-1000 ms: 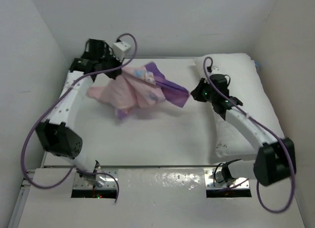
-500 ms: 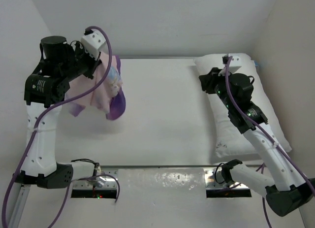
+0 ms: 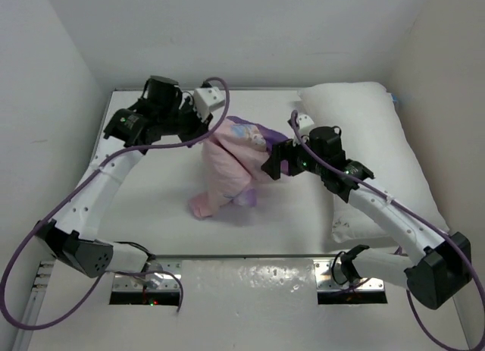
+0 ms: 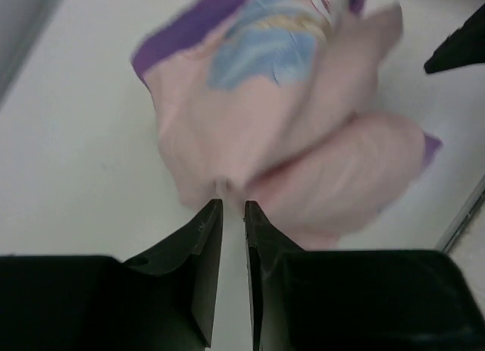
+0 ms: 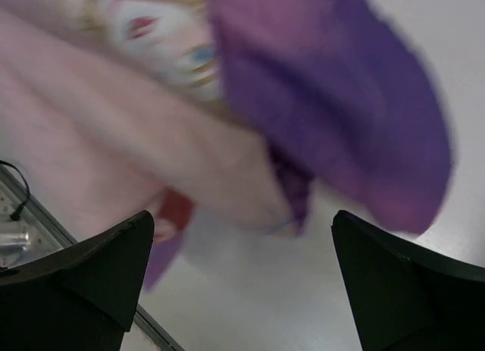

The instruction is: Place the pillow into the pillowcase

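The pillowcase (image 3: 227, 165) is in the air, crumpled and motion-blurred, over the middle of the table, pale pink inside out, purple and the printed princess at its far side. My left gripper (image 3: 211, 130) sits at its far-left top; in the left wrist view its jaws (image 4: 233, 205) stand a narrow slit apart, bare table showing between them and the pillowcase (image 4: 288, 139) edge just past the tips. My right gripper (image 3: 274, 165) is beside its right edge, open wide and empty (image 5: 242, 218), over the pillowcase (image 5: 227, 123). The white pillow (image 3: 379, 131) lies along the right side.
White walls close in the table on the left, the back and the right. A metal rail (image 3: 250, 271) runs along the near edge, between the arm bases. The right arm reaches over the pillow's left edge.
The left arm swung from the far-left corner back toward the middle with the pillowcase, and its jaws parted slightly. The right arm moved left to the case and its jaws opened wide.
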Controlling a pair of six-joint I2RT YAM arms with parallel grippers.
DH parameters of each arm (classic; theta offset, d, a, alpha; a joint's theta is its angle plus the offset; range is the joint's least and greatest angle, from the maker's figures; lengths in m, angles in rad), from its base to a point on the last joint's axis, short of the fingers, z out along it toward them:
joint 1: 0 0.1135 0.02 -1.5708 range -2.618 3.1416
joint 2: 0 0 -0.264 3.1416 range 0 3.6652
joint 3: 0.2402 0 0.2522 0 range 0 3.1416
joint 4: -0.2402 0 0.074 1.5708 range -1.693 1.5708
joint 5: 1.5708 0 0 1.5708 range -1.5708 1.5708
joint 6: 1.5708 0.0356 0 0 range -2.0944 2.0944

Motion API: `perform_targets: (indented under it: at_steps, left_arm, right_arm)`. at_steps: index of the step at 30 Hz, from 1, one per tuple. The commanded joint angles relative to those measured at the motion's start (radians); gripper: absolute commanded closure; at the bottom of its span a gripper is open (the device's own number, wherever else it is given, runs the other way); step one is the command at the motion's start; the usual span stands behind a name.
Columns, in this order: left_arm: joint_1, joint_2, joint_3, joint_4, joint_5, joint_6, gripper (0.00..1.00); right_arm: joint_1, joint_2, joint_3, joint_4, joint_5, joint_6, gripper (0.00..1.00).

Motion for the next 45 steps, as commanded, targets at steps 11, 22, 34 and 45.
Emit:
perform_targets:
  at_steps: [11,22,34,45]
  left_arm:
    - [0.034,0.156,-0.314,0.131,-0.062,0.019,0.42]
    - [-0.072,0.402,-0.102,0.340,-0.024,-0.113,0.26]
    - [-0.098,0.650,0.110,0.394,-0.018,-0.185,0.55]
    - [-0.084,0.630,0.140,0.261,0.090,-0.213,1.00]
  right_arm:
    - [-0.200,0.216,-0.022,-0.043,0.045,0.200,0.75]
    - [-0.298,0.516,0.373,-0.199,0.235,0.198,0.41]
    - [-0.301,0.941,0.759,-0.244,0.238,0.272,0.36]
    - [-0.298,0.995,0.676,-0.112,0.136,0.367,0.84]
